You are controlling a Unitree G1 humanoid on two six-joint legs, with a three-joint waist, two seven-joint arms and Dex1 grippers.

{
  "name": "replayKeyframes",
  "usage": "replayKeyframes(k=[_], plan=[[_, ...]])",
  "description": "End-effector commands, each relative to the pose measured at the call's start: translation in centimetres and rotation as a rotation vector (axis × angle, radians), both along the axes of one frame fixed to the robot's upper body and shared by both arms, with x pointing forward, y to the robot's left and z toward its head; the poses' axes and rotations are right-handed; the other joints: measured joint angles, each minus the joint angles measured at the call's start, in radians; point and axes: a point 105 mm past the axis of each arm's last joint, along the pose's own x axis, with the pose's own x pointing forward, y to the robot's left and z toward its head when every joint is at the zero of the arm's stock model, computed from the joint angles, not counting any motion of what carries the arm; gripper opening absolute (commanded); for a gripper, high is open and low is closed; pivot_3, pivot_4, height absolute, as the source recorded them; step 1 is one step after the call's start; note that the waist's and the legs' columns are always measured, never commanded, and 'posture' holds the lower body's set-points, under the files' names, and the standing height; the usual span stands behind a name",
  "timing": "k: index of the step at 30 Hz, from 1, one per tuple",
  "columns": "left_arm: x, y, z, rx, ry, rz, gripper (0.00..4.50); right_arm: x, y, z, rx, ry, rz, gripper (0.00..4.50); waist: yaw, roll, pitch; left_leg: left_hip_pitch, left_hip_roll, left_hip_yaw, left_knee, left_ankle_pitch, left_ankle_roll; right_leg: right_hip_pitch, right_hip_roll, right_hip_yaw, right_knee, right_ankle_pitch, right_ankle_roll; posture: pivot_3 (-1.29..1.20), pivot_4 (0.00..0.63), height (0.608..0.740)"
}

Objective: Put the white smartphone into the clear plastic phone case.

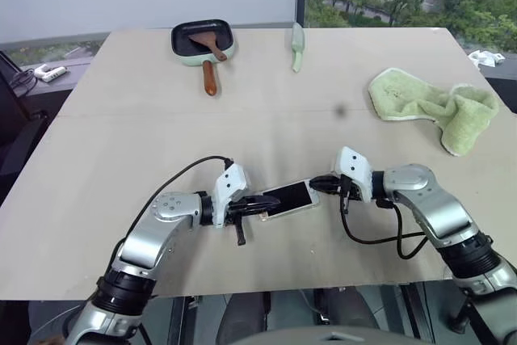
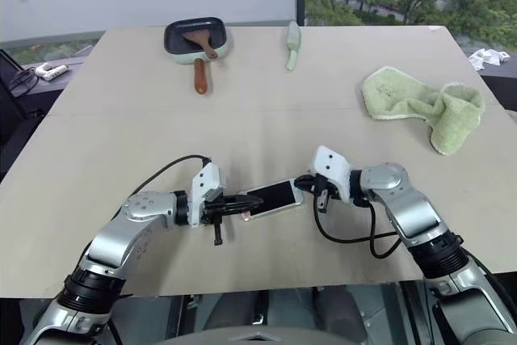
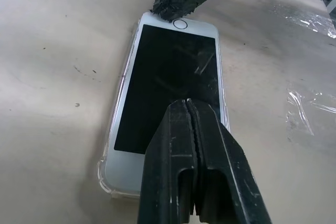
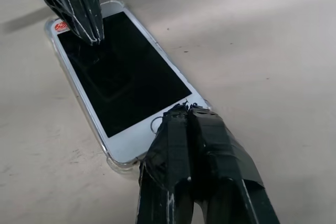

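Observation:
The white smartphone (image 1: 289,197) lies screen up on the beige table (image 1: 161,119), near its front edge. The clear plastic phone case (image 3: 105,178) is under and around it, its rim showing along the phone's sides and corners. My left gripper (image 1: 262,204) is shut, its tip resting on the screen near one short end (image 3: 188,103). At the opposite end my right gripper (image 1: 316,184) is shut too, its tip touching the bezel by the home button (image 4: 181,110). Whether the phone is seated fully in the case cannot be told.
At the back of the table are a small green frying pan (image 1: 202,40) with a wooden spatula in it and a pale green utensil (image 1: 297,46). A green towel (image 1: 436,103) lies crumpled at the right. Scraps of clear plastic film (image 3: 310,106) lie beside the phone.

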Motion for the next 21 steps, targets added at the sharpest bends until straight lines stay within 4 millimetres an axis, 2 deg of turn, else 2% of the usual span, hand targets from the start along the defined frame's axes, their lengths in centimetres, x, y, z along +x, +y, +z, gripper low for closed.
replayKeyframes(k=[1, 7, 15, 21], plan=[[-0.1, 0.1, 1.0, -0.007, -0.046, -0.006, 0.0, -2.1, 0.3, -4.4, -0.149, 0.147, 0.058, 0.04, -0.001, 0.0, 0.0, 0.001, 0.0, 0.0, 0.0, 0.0, 0.0, 0.001, 0.0, 0.0, 0.0, 0.0, 0.0, 0.0, 0.15, 0.74], [-0.1, 0.2, 1.0, -0.003, -0.047, 0.0, 0.0, -2.4, 0.6, -5.3, -0.234, 0.22, 0.051, 0.04, -0.002, -0.001, -0.001, 0.013, 0.001, 0.002, -0.005, 0.0, 0.0, 0.01, 0.0, 0.002, -0.001, -0.001, -0.001, 0.0, 0.15, 0.74], [-0.2, 0.7, 1.0, 0.006, -0.047, 0.009, 0.0, -3.0, -0.2, -6.2, -0.31, 0.349, 0.015, 0.04, 0.0, -0.002, -0.009, 0.017, 0.004, 0.002, -0.005, 0.0, 0.0, 0.014, 0.0, 0.001, -0.002, -0.002, -0.003, 0.0, 0.15, 0.74], [-0.2, 0.7, 0.8, 0.008, -0.046, 0.012, 0.0, -3.9, -0.2, -4.7, -0.271, 0.328, 0.069, 0.04, 0.005, -0.002, -0.011, 0.016, 0.004, 0.002, -0.006, 0.0, 0.0, 0.014, -0.001, 0.0, -0.004, -0.002, -0.004, 0.0, 0.15, 0.74]])
